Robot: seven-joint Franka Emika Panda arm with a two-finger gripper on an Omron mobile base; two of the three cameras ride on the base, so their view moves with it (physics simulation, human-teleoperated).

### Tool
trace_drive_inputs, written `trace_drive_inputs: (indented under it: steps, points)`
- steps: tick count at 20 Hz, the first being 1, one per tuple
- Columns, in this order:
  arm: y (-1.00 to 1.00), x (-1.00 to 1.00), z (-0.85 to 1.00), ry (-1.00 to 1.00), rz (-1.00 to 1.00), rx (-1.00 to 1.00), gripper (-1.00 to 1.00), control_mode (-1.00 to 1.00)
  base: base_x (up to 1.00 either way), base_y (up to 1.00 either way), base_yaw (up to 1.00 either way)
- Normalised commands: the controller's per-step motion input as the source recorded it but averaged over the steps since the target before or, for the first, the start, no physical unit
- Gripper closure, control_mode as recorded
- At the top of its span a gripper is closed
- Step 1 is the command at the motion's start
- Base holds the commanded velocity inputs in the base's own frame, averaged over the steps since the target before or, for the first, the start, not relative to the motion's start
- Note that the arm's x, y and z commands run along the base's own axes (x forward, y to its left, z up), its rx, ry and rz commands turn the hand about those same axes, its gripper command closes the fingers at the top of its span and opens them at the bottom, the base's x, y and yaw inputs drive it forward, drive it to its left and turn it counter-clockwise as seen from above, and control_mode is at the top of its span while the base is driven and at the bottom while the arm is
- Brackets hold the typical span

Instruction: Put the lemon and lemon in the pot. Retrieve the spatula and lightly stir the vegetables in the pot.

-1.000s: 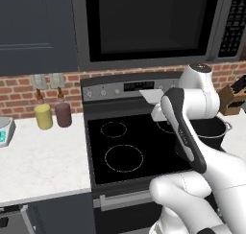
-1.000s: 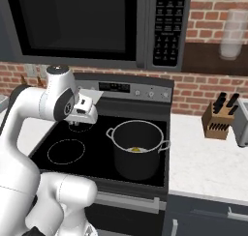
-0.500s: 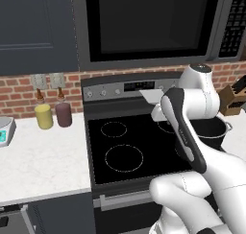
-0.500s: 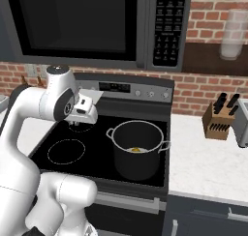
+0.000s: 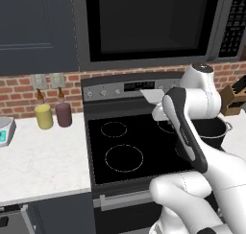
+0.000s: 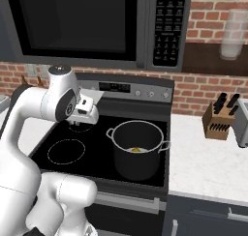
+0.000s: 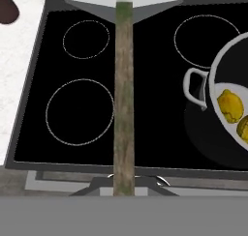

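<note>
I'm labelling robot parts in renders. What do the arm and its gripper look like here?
The arm is glossy white, built of rounded, bulbous links with dark grey joint seams and a grey cap on one joint. The gripper is a small white block bearing dark square marks. No cables visible.

pot (image 6: 138, 150): front right burner of stove (image 6: 58, 138)
lemons (image 7: 230, 106): both in pot, side by side
spatula (image 7: 124, 85): above stove, left of pot, apparently in gripper (image 7: 124, 182)
jars (image 5: 43, 116): counter (image 5: 38, 161), left of stove

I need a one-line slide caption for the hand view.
Spatula held over the stove, with two lemons already in the pot at right.
</note>
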Motion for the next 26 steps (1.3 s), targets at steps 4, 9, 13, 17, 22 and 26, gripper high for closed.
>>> trace_drive_inputs:
  steps: [4,9,13,17,22,26]
  points:
    - [-0.04,-0.24,0.04,0.00,0.00,0.02,1.00,-1.00,0.00,0.00,0.00]
    - [-0.15,-0.61,0.23,-0.01,-0.04,0.01,1.00,-1.00,0.00,0.00,0.00]
    - [-0.32,-0.06,0.33,0.16,-0.19,0.28,1.00,-1.00,0.00,0.00,0.00]
    - [-0.44,0.00,0.40,0.22,-0.41,0.60,1.00,-1.00,0.00,0.00,0.00]
    - [-0.28,0.01,0.45,0.21,-0.47,0.59,1.00,-1.00,0.00,0.00,0.00]
    - [-0.08,0.00,0.27,0.21,-0.51,0.48,1.00,-1.00,0.00,0.00,0.00]
